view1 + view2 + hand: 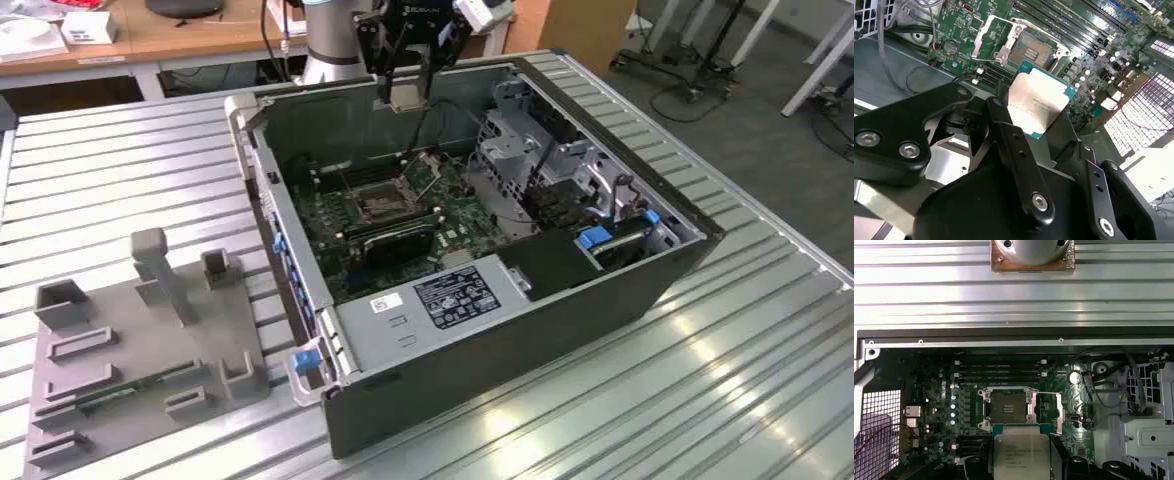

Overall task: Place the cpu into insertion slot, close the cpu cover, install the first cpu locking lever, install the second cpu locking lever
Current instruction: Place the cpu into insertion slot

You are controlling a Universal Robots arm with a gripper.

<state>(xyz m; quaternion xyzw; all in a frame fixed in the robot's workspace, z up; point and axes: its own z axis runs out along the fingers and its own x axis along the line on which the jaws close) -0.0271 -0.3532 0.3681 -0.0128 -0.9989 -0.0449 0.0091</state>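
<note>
A black two-fingered robot gripper (406, 86) hangs above the far wall of an open dark grey computer case (534, 330), which lies on a ribbed silver metal table (747, 400). Its jaws are clamped narrowly on the edges of the small flat square cpu with a silvery-tan metal top (1038, 102). In both wrist views the chip is in the air, well apart from the insertion slot (1006, 407), a dark square socket in a silver frame on the green circuit board (934, 390). The thin silver cpu cover (979, 36) stands tilted open just beside the socket.
</note>
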